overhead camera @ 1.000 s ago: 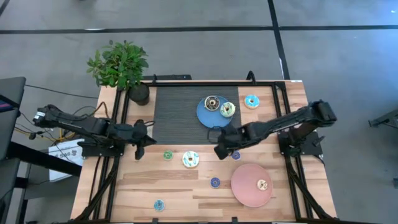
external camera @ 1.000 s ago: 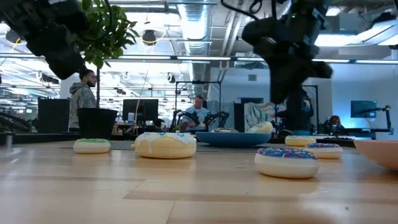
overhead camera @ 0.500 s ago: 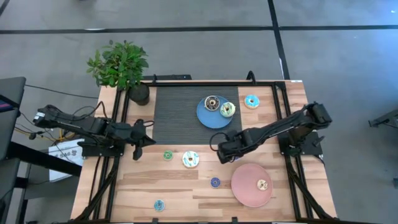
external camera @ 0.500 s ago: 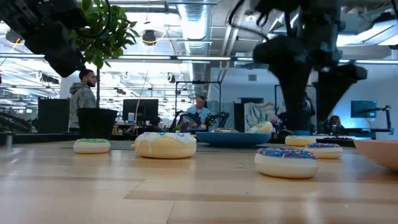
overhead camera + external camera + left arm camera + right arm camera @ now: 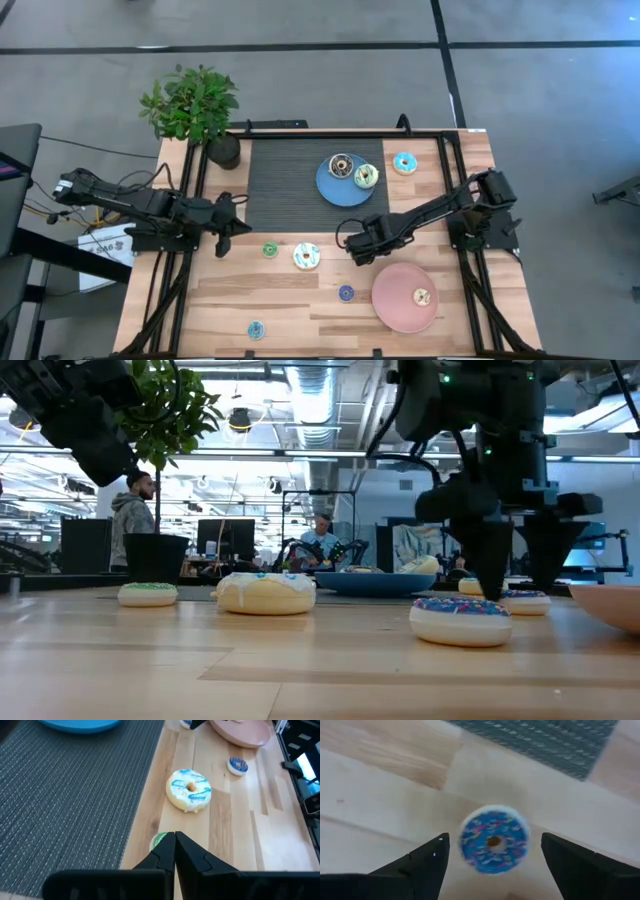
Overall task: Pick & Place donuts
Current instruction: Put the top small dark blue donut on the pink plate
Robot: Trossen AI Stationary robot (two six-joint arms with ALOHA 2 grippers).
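Observation:
My right gripper is open and low over a small blue sprinkled donut. Its fingers stand on either side of the donut without touching it. The low view shows the same donut lying flat on the wood between the fingers. My left gripper is shut and empty near the table's left edge, above a small green donut. A white donut with blue drizzle, another small blue donut and a small turquoise donut lie flat on the wood.
A blue plate on the dark mat holds a dark brown donut and a white-green one. A turquoise donut lies at the far right. A pink plate holds a tan donut. A potted plant stands at the far left.
My right gripper has come down toward the table and a little toward its near edge, over the small blue donut. Its open fingers now stand on either side of the donut. The donut has stayed where it was.

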